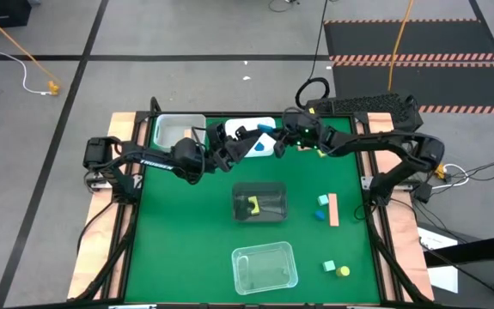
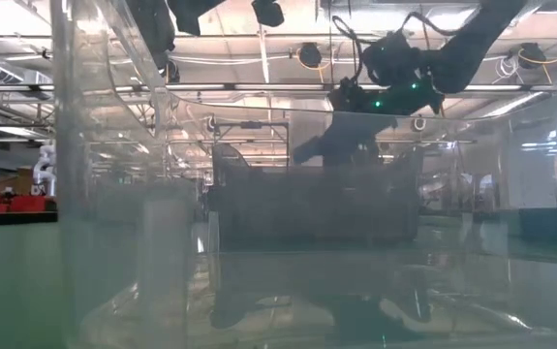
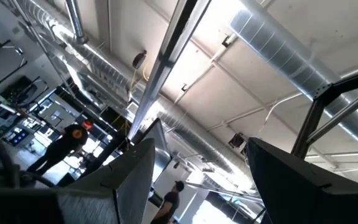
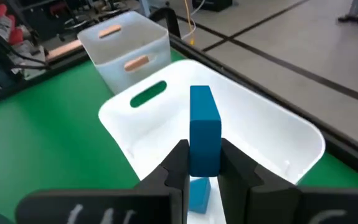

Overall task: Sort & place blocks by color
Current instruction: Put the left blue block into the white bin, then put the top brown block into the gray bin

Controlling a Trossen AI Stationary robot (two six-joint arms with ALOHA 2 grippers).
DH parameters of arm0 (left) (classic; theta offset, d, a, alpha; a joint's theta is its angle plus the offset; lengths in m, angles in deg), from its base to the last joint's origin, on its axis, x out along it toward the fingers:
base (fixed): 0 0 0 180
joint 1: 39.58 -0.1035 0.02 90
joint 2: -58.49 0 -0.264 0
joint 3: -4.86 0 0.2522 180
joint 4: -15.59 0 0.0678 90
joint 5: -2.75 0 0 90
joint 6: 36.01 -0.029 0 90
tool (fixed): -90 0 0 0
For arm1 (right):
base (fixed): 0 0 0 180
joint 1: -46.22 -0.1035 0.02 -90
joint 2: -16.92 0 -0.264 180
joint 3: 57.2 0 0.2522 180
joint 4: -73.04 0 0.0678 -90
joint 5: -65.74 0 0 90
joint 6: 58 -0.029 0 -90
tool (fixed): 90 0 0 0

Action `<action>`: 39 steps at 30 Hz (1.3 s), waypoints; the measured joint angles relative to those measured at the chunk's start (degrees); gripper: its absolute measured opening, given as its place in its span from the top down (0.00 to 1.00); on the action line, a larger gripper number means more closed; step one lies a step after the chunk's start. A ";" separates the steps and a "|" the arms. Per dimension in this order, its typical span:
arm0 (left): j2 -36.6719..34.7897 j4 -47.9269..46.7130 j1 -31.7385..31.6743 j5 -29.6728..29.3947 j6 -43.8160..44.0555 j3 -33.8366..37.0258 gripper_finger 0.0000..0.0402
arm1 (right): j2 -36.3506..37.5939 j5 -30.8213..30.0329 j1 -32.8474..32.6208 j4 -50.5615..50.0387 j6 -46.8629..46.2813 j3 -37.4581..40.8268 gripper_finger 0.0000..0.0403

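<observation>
My right gripper [image 4: 203, 165] is shut on a blue bar block [image 4: 205, 121] above the white tray [image 1: 248, 129] at the table's far side. A second blue block [image 4: 197, 194] lies in that tray beneath it. One tan block lies in the pale bin [image 1: 178, 129] to the tray's left. A yellow piece [image 1: 253, 206] sits in the dark clear bin [image 1: 259, 202]. Loose on the table's right are a tan bar [image 1: 333, 209], blue and mint pieces [image 1: 322, 200], a mint cube [image 1: 329, 267] and a yellow piece [image 1: 343, 271]. My left gripper [image 1: 236, 137] is open and empty beside the white tray, tipped up at the ceiling. My right gripper pinches the blue bar by its lower part [image 4: 203, 155] between the two fingers [image 4: 175, 165]. The bar runs along the fingers and sticks out past their tips. It is lifted clear, over the white tray's inside.
A clear empty-looking bin [image 1: 264, 266] stands near the table's near edge and fills the low view. Both arms meet close together over the far middle of the table. Open green surface [image 1: 186, 232] lies at the near left. People stand in the room behind [image 3: 66, 146].
</observation>
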 joint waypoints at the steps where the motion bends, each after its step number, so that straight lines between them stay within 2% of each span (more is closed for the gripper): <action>1: 0.00 0.01 -0.01 -0.03 -0.01 0.00 0.36 | -0.48 0.00 0.00 0.17 -0.04 0.00 0.90; 9: 0.00 -0.04 -0.26 -0.15 5.95 0.00 0.36 | -1.38 0.08 -0.41 0.05 0.07 0.01 0.90; 28: 0.00 -0.31 -0.28 -0.09 6.08 -0.02 0.36 | -1.37 -0.12 -3.06 0.19 -0.88 0.01 0.83; 32: 0.00 -0.32 -0.02 -0.09 6.21 -0.04 0.36 | -1.37 0.00 -3.06 0.19 -0.90 0.01 0.79; 39: 0.02 -0.35 0.24 -0.04 6.21 -0.04 0.36 | -1.00 -0.02 -3.06 0.07 -2.68 0.01 0.65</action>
